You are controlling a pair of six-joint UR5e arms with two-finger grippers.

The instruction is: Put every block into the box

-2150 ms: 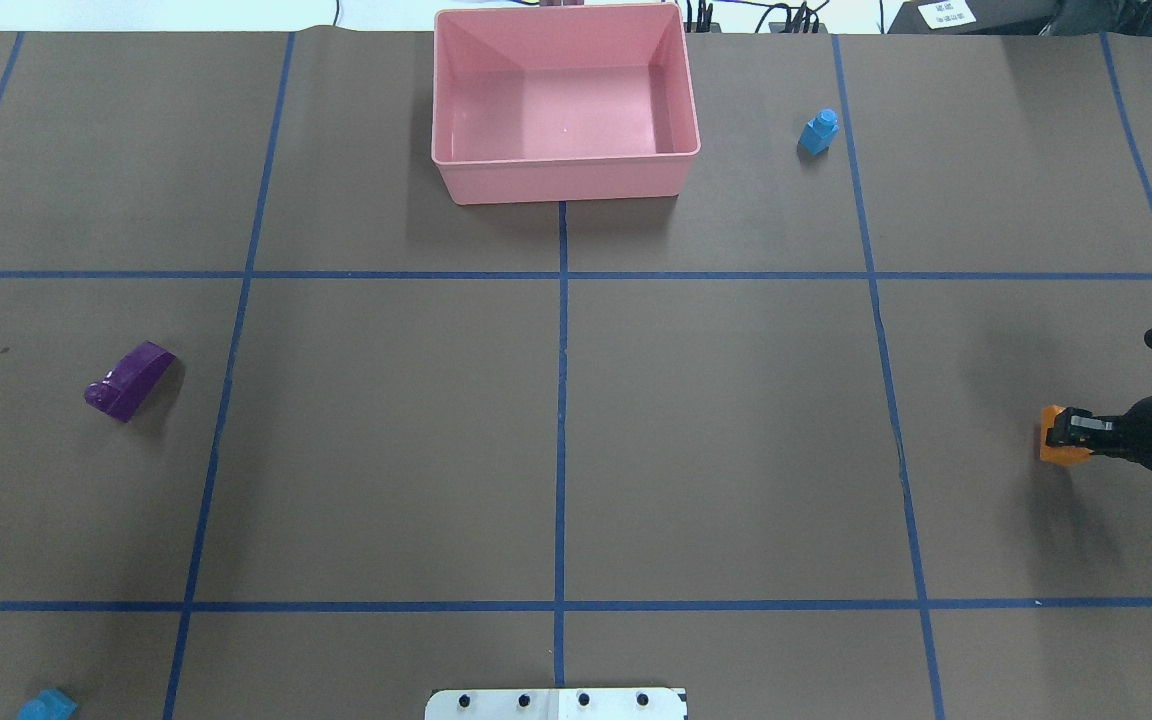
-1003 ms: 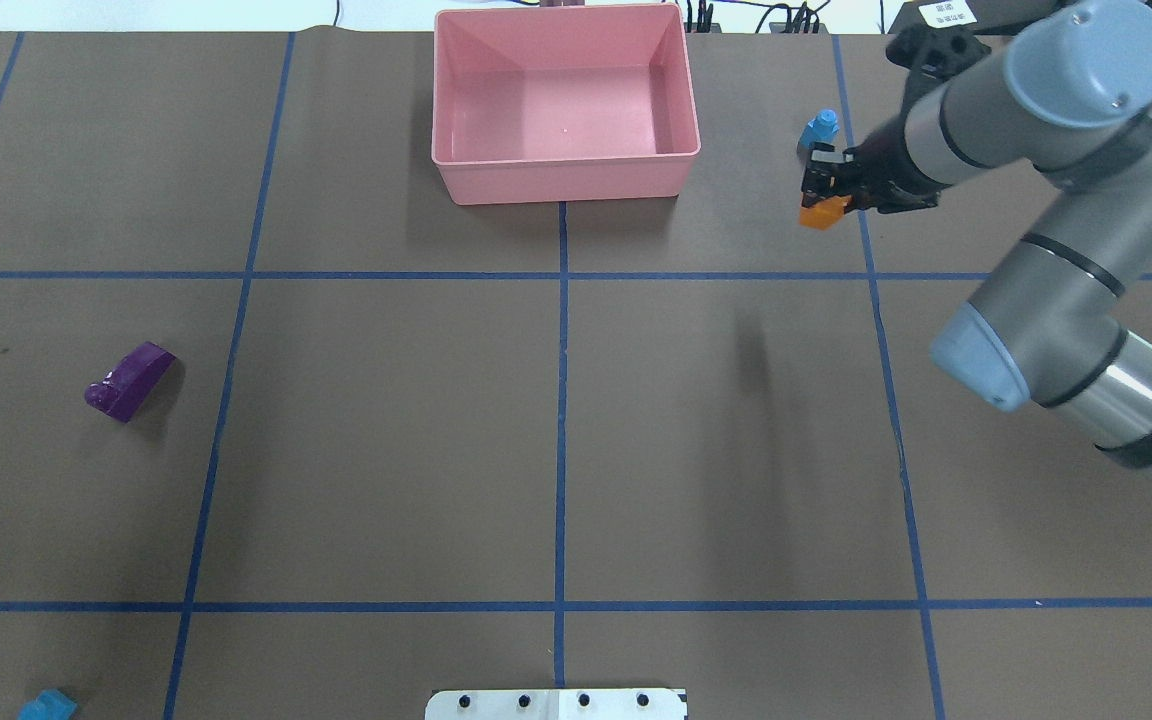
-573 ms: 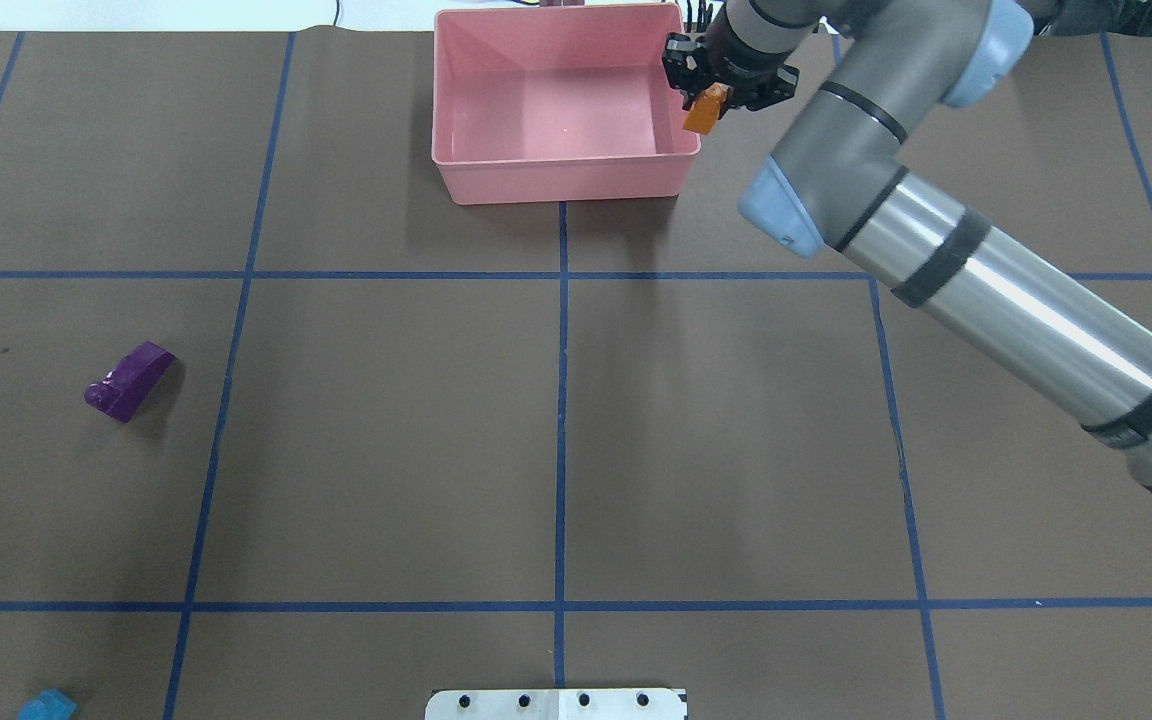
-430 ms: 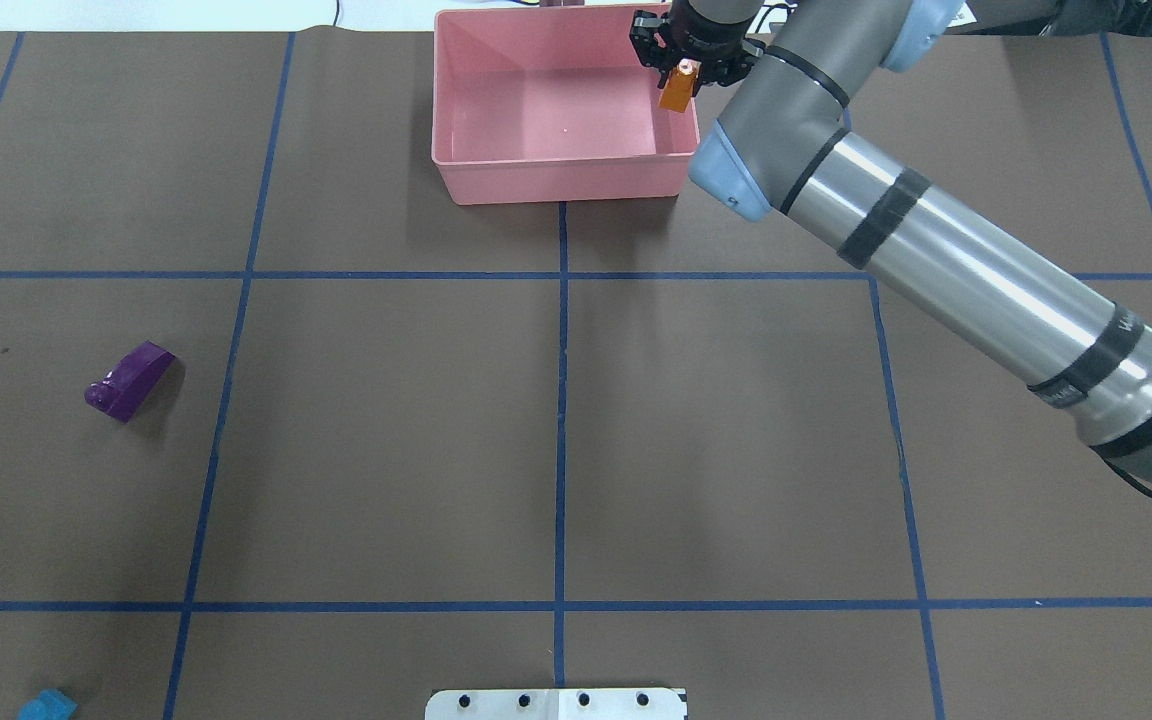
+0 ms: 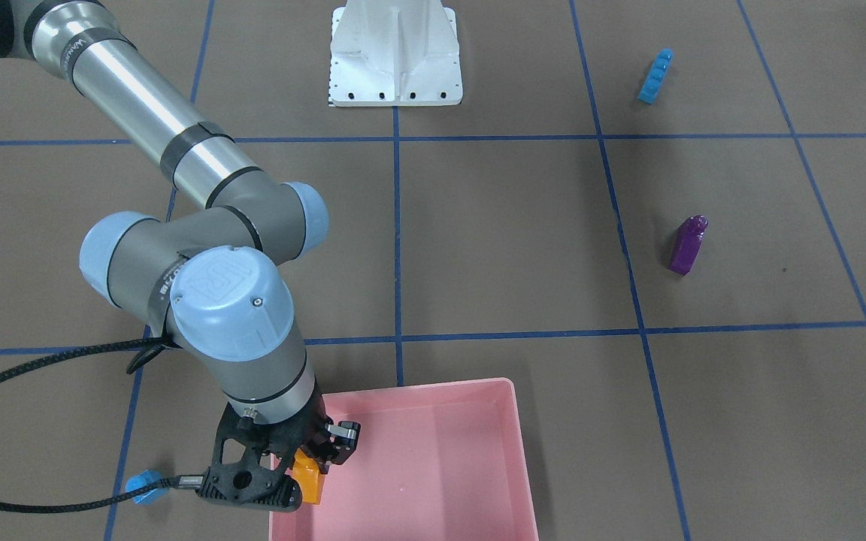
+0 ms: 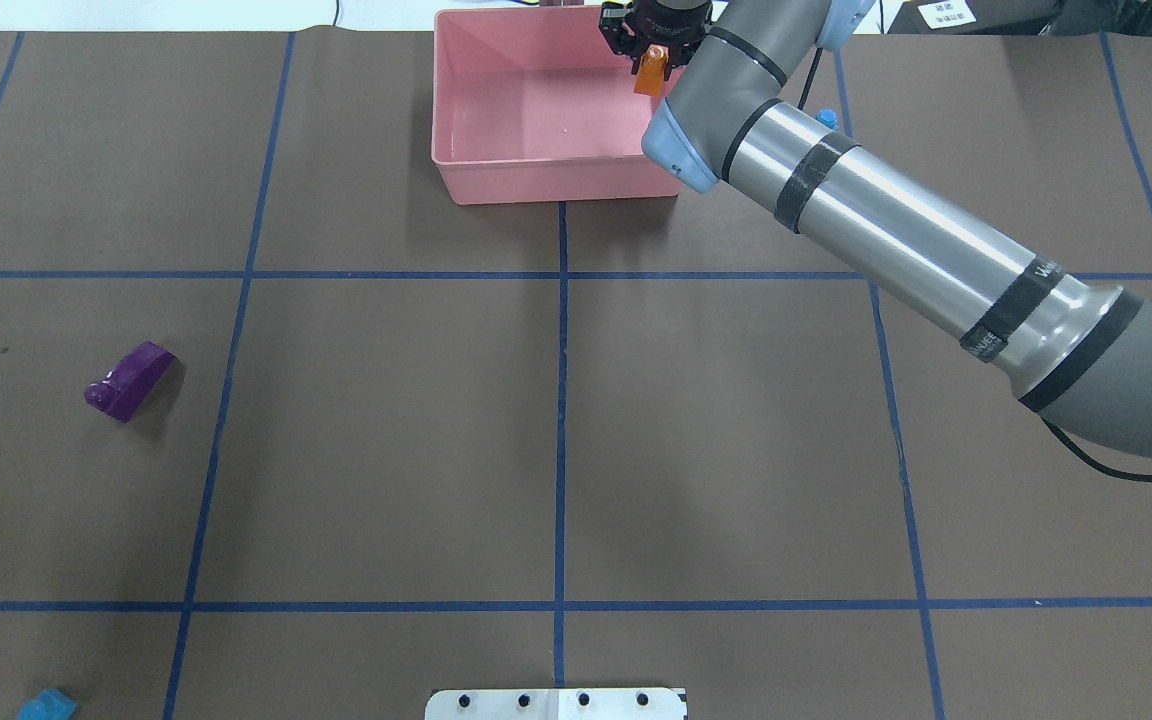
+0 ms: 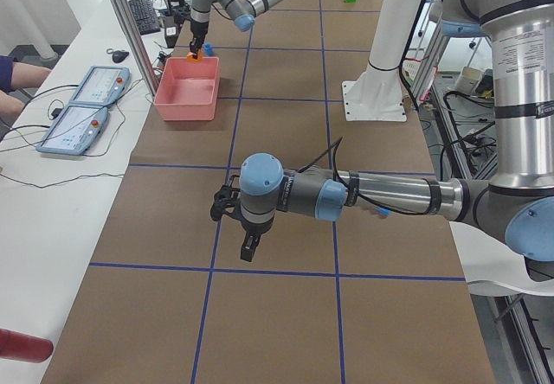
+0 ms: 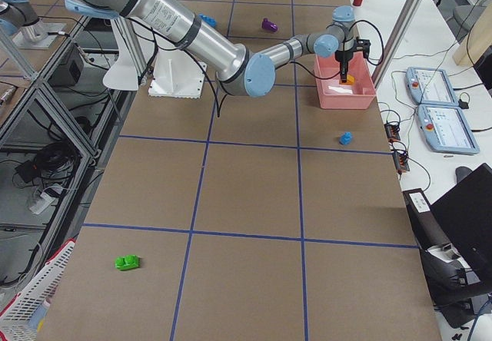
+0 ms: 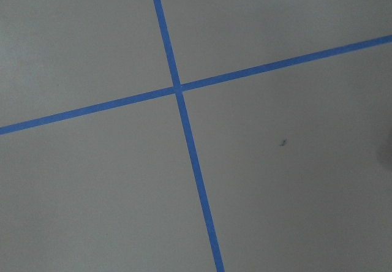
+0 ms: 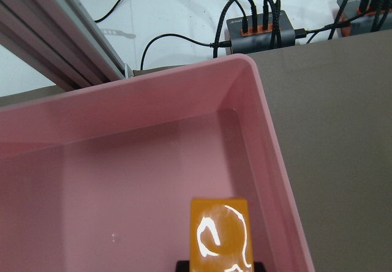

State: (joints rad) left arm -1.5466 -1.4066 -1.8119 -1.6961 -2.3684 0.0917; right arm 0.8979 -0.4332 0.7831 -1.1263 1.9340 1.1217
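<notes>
Clamping the orange block (image 6: pixel 650 78) in my right jaws, I hang over the box (image 6: pixel 556 182), which holds none yet. A small blue block (image 5: pixel 143 485) sits near it; the purple block (image 6: pixel 129 380), long blue block (image 5: pixel 655 75) and green block (image 8: pixel 127 262) lie well away. Whether my left jaws are apart or together I cannot tell.

Brown-covered table (image 6: pixel 386 450), ruled into squares by blue tape lines (image 6: pixel 561 400). Resting on it:
- shallow pink plastic tray (image 6: pixel 556 185), far edge, centre;
- small blue studded brick (image 8: pixel 347 137), near the tray on the robot's right;
- purple plastic brick (image 6: pixel 129 380), left half;
- long blue studded brick (image 5: pixel 655 76), nearer the robot, well apart from the purple one;
- green studded brick (image 8: pixel 127 263), alone at the right end;
- white metal base (image 5: pixel 395 56), near edge, centre.
</notes>
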